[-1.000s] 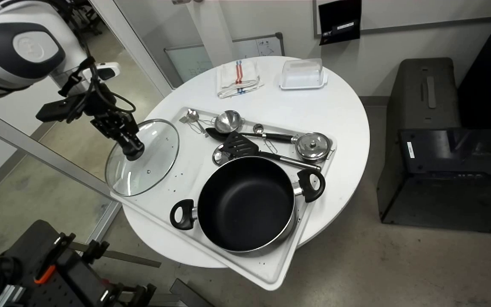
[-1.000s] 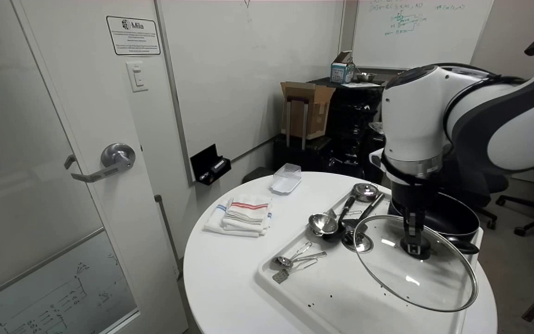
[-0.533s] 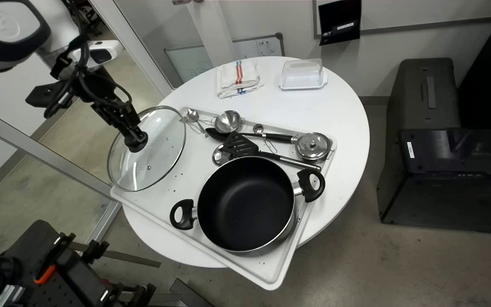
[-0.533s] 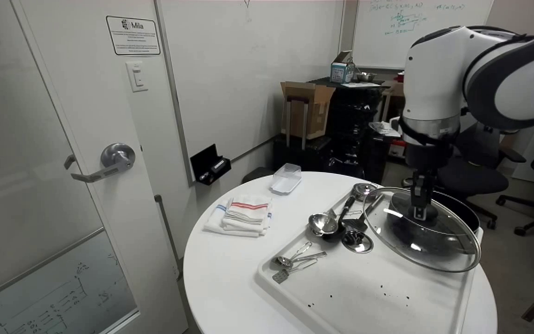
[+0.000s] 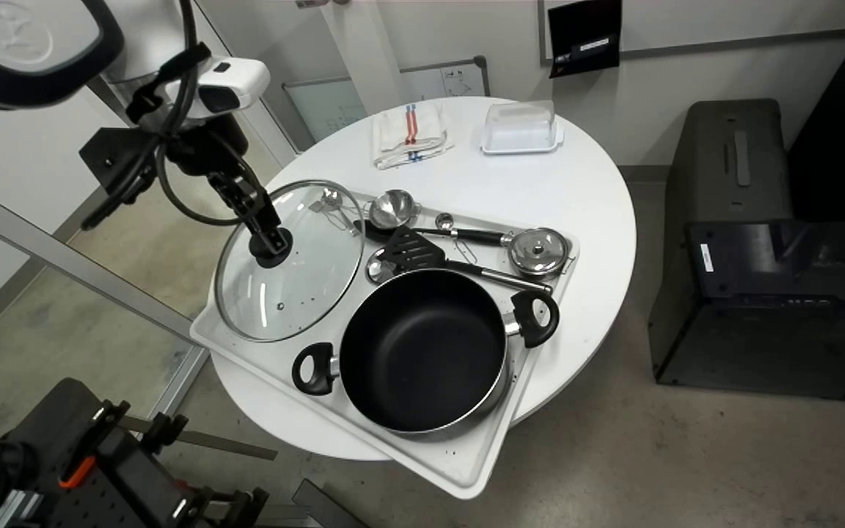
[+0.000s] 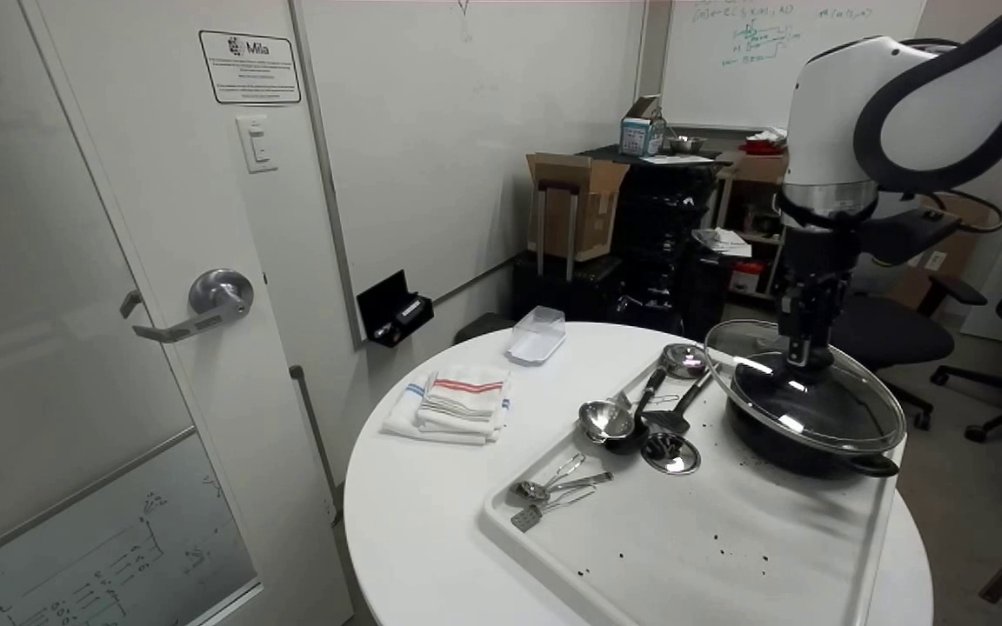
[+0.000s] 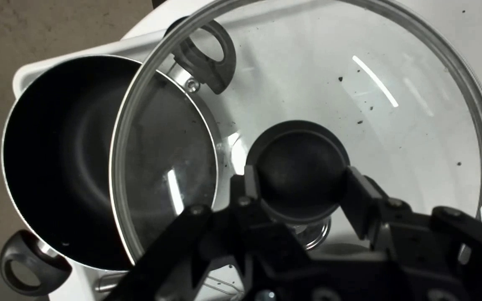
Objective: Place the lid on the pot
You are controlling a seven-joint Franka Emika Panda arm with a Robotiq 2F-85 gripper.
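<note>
The clear glass lid (image 5: pixel 312 293) with its metal rim hangs in the air, somewhat tilted. My gripper (image 5: pixel 272 243) is shut on its black central knob; the wrist view (image 7: pixel 301 179) shows a finger on each side of the knob. The wide black pot (image 5: pixel 422 359) stands uncovered on the tray, its dark inside visible. In an exterior view the lid (image 6: pixel 858 413) overlaps the pot (image 6: pixel 771 439) in the line of sight. In the wrist view the lid (image 7: pixel 412 138) covers one side of the pot (image 7: pixel 65 167) and one loop handle, seen through the glass.
The white tray (image 5: pixel 459 469) lies on a round white table (image 5: pixel 598 191). Beside the pot lie a black spatula (image 5: pixel 414 249), a steel strainer (image 5: pixel 393 209), a small lidded pot (image 5: pixel 538 251) and small utensils. A folded towel (image 5: pixel 411 132) and a clear-covered dish (image 5: pixel 521 128) stand farther back.
My gripper has carried the lid toward the pot, rightward in one of the exterior views and farther from the camera, upward in the picture, in another. The pot has not moved.
</note>
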